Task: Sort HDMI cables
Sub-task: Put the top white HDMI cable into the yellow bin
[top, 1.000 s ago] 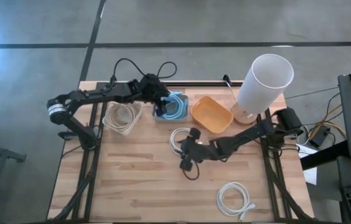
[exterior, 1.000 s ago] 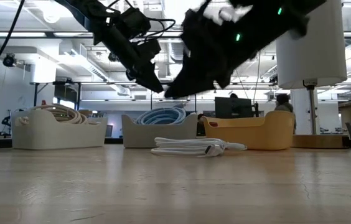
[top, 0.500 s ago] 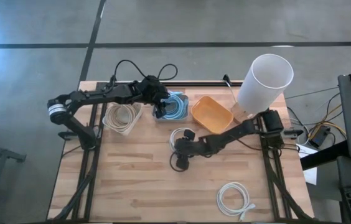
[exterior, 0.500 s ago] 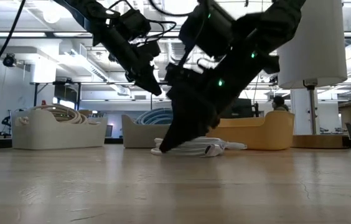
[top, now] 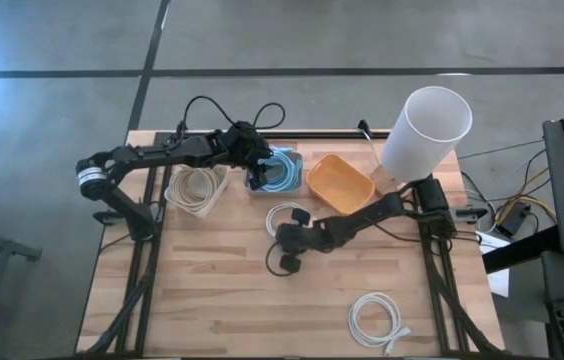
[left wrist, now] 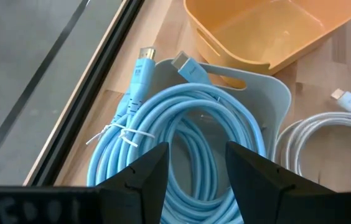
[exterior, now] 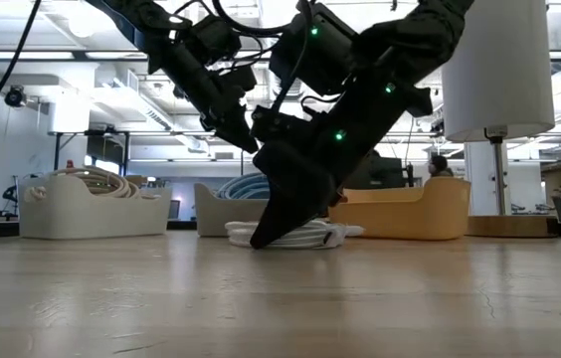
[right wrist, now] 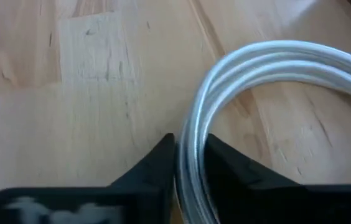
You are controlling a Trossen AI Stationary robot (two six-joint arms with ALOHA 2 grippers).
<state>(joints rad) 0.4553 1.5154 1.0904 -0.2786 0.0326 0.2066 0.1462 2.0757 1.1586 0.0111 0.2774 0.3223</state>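
Note:
A white HDMI cable coil (top: 276, 213) lies flat on the wooden table near its middle, and my right gripper (right wrist: 191, 165) is down on its rim, shut on it. The tip shows touching the table in the low view (exterior: 261, 239). A light blue coil (left wrist: 182, 134) lies in a grey bin (top: 280, 172) at the far edge. My left gripper (left wrist: 197, 177) hovers open just above it. Beige coils (top: 194, 187) fill a white bin to its left. Another white coil (top: 375, 318) lies at the near right. My right gripper pinches the coil's bundled strands (right wrist: 191, 146) between its two fingers, on the side of the loop toward the table's near edge. The fingers slant down from the table's right and lie across the strands. The coil rests flat on the table (exterior: 305, 234).
An empty orange bin (top: 340, 183) stands to the right of the grey one. A tall white cylinder on a round base (top: 424, 128) rises at the far right corner. Bare wood (top: 202, 290) spreads across the near left of the table.
My right gripper has come down and toward the table's left edge, tipping steeper, until its fingers reached the table at the white coil's rim. The coil has slid a little toward the left edge. My left arm has kept still.

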